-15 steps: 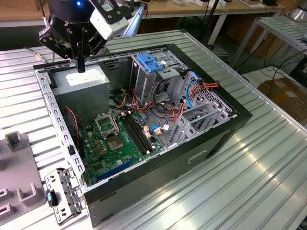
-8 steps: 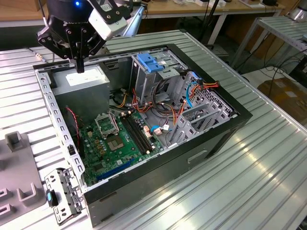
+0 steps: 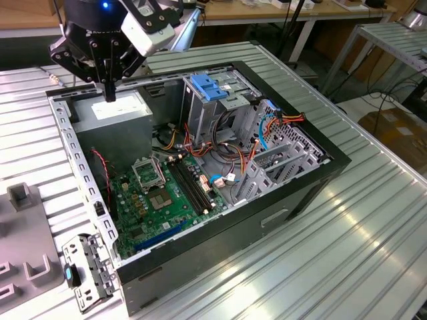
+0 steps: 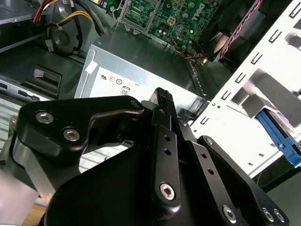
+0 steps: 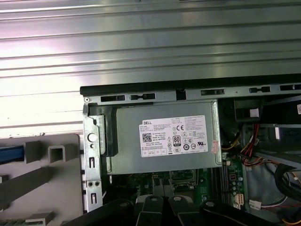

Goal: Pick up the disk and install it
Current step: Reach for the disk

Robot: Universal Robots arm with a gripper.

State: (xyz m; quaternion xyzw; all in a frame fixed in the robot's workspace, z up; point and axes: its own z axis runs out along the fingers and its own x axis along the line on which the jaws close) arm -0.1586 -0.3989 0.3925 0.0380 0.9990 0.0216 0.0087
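Exterior view: pincer pinched narrow, empty, just above the supply at the case corner.
Disk: blue-framed edge in grey rack outside the case; not picked.
Progress: pick and install both undone.
Room: case wall close; cage well apart; open above.

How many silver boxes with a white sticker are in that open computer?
1: the power supply in a corner of the case, below the gripper in the exterior view. Others may hide behind the drive cage.
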